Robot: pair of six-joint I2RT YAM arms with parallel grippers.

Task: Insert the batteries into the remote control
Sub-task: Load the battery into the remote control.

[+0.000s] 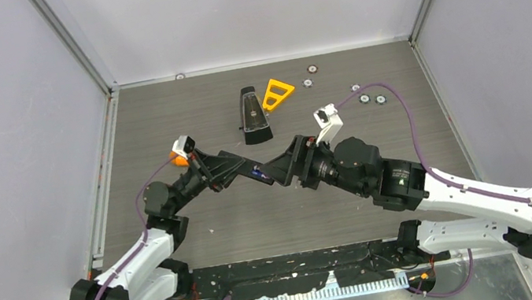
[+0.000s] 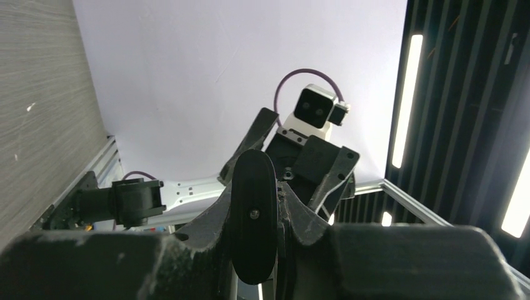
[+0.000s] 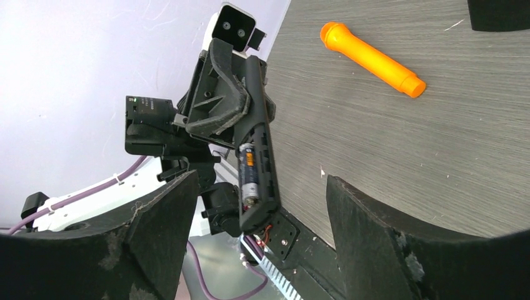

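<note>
My left gripper (image 1: 238, 168) is shut on the remote control (image 1: 260, 173) and holds it above the table. In the right wrist view the remote (image 3: 259, 156) hangs with its back compartment open, and one purple-blue battery (image 3: 249, 172) sits inside it. The left gripper (image 3: 219, 103) grips its upper half. My right gripper (image 1: 282, 170) is open and empty; its fingers (image 3: 375, 237) stand wide apart on either side of the remote's lower end. In the left wrist view the remote (image 2: 253, 215) shows end-on between the left gripper's (image 2: 256, 187) fingers.
An orange cylinder (image 3: 372, 59) lies on the table, behind the left arm (image 1: 180, 161). A tapered black case (image 1: 252, 115) and a yellow triangle (image 1: 277, 93) lie at the back. Small silver discs (image 1: 312, 71) lie at the back right. A black piece (image 3: 500, 12) lies beyond the cylinder.
</note>
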